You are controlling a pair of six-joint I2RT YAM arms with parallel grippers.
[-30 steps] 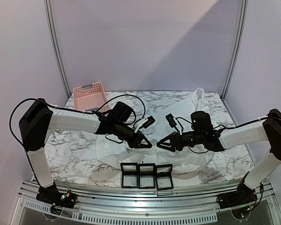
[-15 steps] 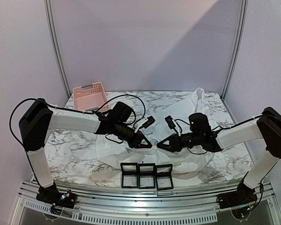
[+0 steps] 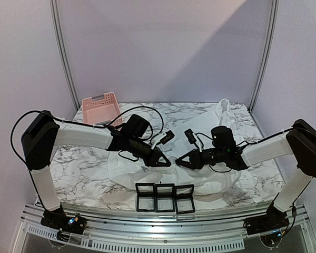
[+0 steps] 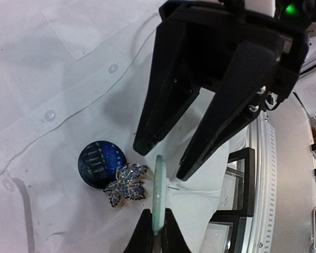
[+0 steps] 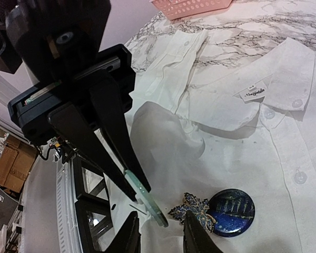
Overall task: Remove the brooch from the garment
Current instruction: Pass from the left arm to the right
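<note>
A pale green, translucent disc brooch (image 4: 158,179) is pinched edge-on in the closed left gripper (image 4: 157,219) over the white shirt (image 4: 52,79), beside a jewelled leaf pin (image 4: 125,184) and a blue badge (image 4: 98,161). The right gripper (image 5: 162,219) is held wide apart, empty.

Your white-tubed, black-jointed left arm (image 3: 84,136) and right arm (image 3: 266,150) carry looping black cables (image 3: 160,117); the fingers (image 4: 160,100) are black and tapered.

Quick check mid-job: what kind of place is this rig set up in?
Probably a lab robot test booth: plain pale wall panels in metal frame posts, a marble-patterned tabletop, and an aluminium mounting rail along the near edge.
</note>
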